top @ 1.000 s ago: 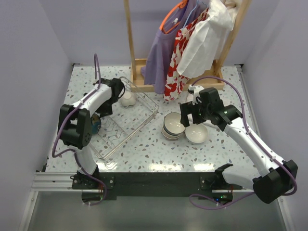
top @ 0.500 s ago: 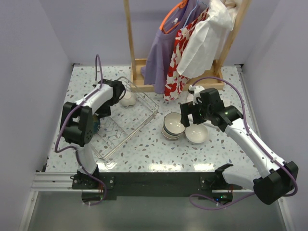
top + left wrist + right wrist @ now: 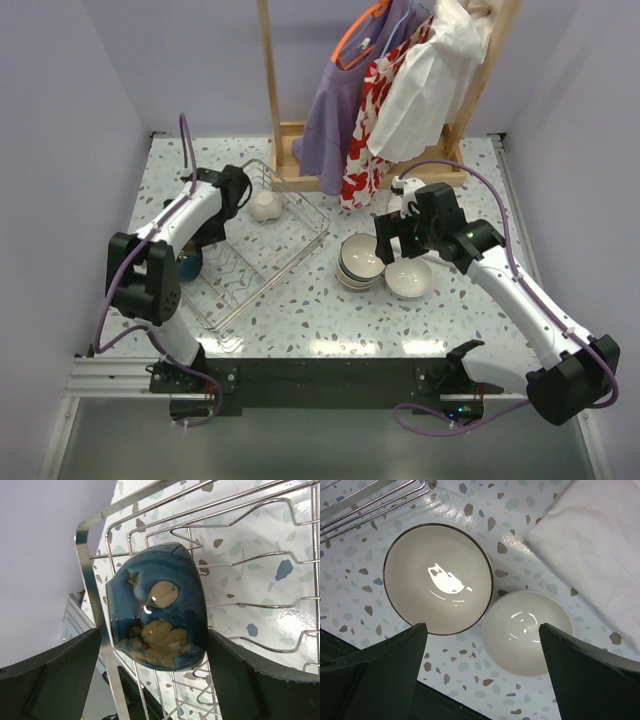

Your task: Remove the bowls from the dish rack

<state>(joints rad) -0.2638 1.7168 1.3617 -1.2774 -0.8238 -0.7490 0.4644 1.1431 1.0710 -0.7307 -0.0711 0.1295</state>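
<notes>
Between the black fingers [image 3: 55, 675] of the left hand [image 3: 152, 636], the blue bowl [image 3: 157, 605] is glossy, blotched tan with a red speck, inside the silver wire dish rack [image 3: 92, 585]. Under the right hand [image 3: 481, 630], a dark-rimmed cream bowl [image 3: 438, 577] and a plain white bowl [image 3: 527, 632] sit on the white desk [image 3: 465, 672], which is flecked brown, teal and blue.

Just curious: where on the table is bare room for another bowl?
Bare tabletop lies between the dish rack and the bowl stack, and nearer than both. It is crowded around the white bowl and clothes stand.
</notes>
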